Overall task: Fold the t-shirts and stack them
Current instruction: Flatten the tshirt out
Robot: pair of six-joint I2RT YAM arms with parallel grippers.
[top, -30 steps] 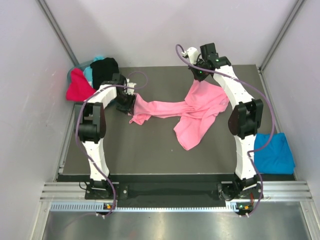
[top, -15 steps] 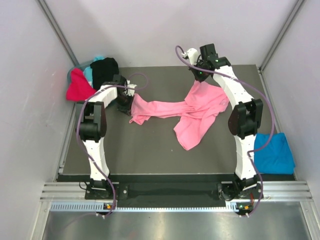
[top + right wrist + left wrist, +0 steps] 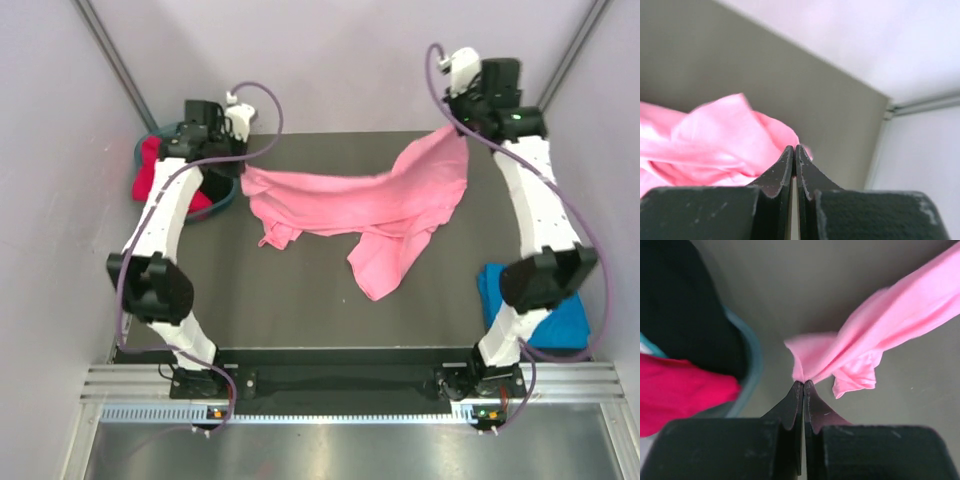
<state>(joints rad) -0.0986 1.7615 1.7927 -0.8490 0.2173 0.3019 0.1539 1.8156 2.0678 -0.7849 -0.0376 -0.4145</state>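
Pink tee (image 3: 370,205) is hanging lengthwise left-to-right near the mat's (image 3: 300,310) far edge; I'm seeing left gripper (image 3: 803,383) and right gripper (image 3: 794,148) pinching its ends.

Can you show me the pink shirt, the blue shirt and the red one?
pink t-shirt (image 3: 370,205), top view, its spread middle.
blue t-shirt (image 3: 562,325), top view, its right side.
red t-shirt (image 3: 150,170), top view, its left part.

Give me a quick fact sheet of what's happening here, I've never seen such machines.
Pink t-shirt: stretched between both arms over the table
Left jaws: shut on one end of it
Right jaws: shut on the other end
Blue t-shirt: lying by the right arm's base
Bin: far left, holds a red shirt and a black shirt
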